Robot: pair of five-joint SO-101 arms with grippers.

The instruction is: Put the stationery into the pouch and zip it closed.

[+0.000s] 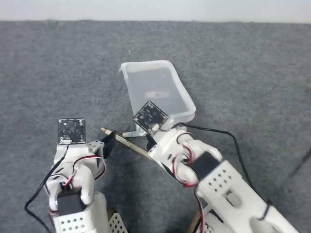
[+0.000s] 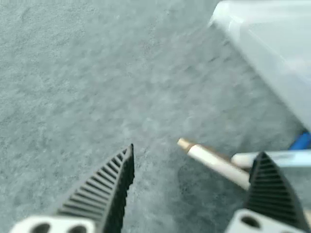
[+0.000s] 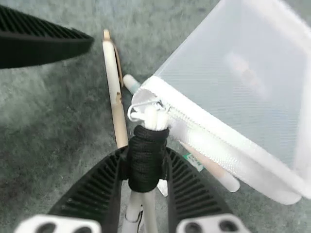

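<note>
High view puts the pouch (image 1: pixel 155 90) at upper centre, with the beige pen (image 1: pixel 127 142) loose on the grey mat (image 1: pixel 252 58) just below it, left of centre. Loading looks barely begun. The left gripper (image 2: pixel 197 153) is spread, with the pen's tip between its jaws. Next it must close, lift and feed the pen in. The right gripper (image 3: pixel 146 158) pinches the black zipper pull (image 3: pixel 145 141) at the pouch's corner, and its arm crowds the pen's other end. A white pen (image 2: pixel 272 158) lies partly under the pouch's edge. Whether the mouth is open I cannot tell.
</note>
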